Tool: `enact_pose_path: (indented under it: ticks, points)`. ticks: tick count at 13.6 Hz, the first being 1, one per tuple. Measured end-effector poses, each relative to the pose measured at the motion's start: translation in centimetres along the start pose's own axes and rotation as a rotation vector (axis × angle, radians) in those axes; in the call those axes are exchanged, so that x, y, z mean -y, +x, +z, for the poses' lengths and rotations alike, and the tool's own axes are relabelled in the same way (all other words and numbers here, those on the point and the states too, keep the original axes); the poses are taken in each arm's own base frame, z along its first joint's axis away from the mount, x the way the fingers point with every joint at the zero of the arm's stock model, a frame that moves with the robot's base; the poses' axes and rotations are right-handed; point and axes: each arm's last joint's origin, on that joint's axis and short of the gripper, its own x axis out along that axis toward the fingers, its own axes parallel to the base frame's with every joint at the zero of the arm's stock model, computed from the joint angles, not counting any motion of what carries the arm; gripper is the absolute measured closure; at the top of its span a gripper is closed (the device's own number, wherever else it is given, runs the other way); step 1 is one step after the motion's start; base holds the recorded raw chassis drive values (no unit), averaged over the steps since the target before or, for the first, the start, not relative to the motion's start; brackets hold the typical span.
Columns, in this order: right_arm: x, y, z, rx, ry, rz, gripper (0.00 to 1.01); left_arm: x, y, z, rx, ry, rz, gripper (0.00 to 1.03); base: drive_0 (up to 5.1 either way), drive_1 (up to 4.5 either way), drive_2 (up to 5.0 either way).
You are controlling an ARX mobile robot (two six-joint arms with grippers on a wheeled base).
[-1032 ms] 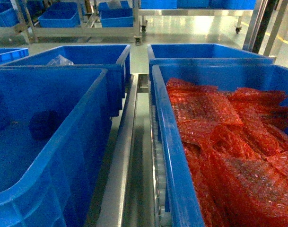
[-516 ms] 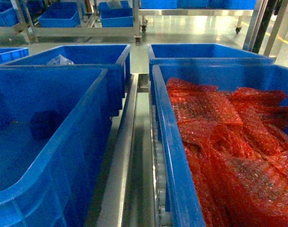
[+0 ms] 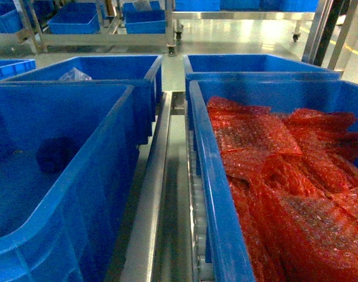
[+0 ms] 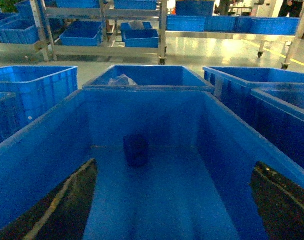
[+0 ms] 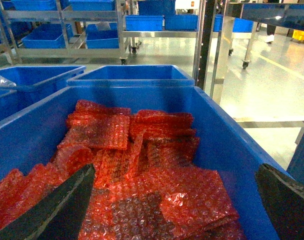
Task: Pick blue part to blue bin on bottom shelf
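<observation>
Pick still to be done: blue part resting inside left crate; left pincer spread wide, right pincer likewise, both grasping nothing.

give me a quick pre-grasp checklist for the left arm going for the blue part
1. blue part located, on the floor of the left crate near its far wall: ok
2. Left gripper open, fingers wide apart: ok
3. Nothing lying between the fingers and the part: ok
4. Part centred between the fingers: not ok, it sits left of centre
5. Right gripper open and empty over the red bubble-wrap bags: ok
6. Blue bin on bottom shelf in view: ok
</observation>
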Motion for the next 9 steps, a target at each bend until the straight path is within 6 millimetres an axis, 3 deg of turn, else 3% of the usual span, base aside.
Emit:
enact_pose_path:
  ticks: [1, 9]
  points:
    - [0.0, 0.0, 0.0, 0.0, 0.0, 0.0, 0.03, 0.0, 0.0, 0.0, 0.0, 0.001, 0.0, 0.05, 0.0, 0.0, 0.0]
    - [0.0, 0.0, 0.0, 0.0, 0.0, 0.0, 0.03, 0.0, 0.0, 0.0, 0.0, 0.001, 0.0, 0.05, 0.0, 0.0, 0.0]
